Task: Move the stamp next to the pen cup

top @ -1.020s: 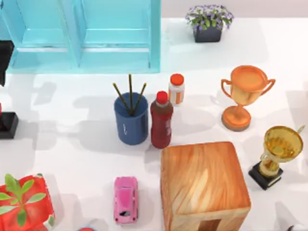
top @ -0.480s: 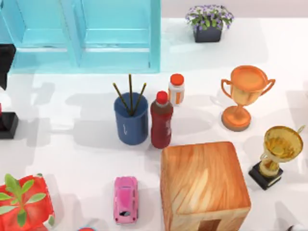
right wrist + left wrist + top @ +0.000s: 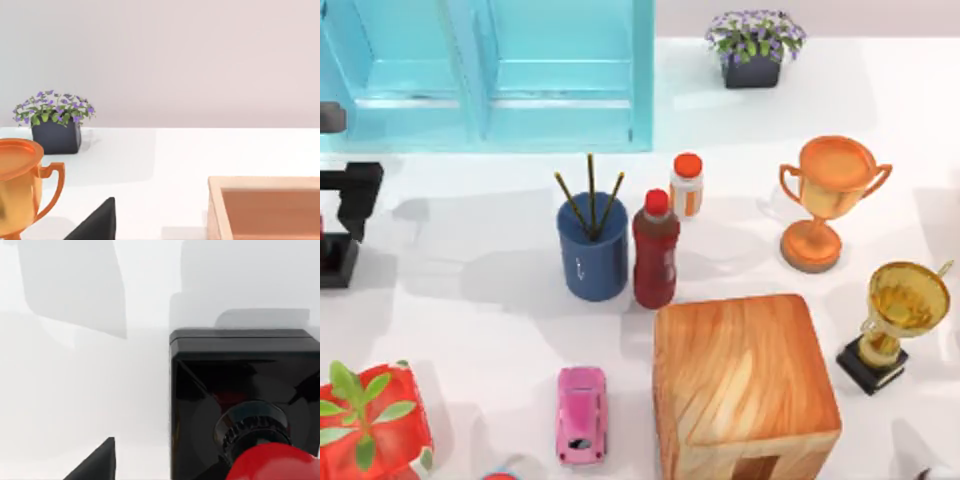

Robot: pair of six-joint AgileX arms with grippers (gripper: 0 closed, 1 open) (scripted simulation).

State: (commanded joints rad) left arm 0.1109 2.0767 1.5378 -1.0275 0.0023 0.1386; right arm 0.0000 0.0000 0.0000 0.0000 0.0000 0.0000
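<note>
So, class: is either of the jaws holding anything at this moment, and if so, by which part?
Nothing is held yet. The left gripper hangs over the stamp, which stands on the table at its left edge, ungrasped. The right arm is parked.

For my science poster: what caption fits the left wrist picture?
Left wrist camera looks down on the stamp, its black base on the white table.
</note>
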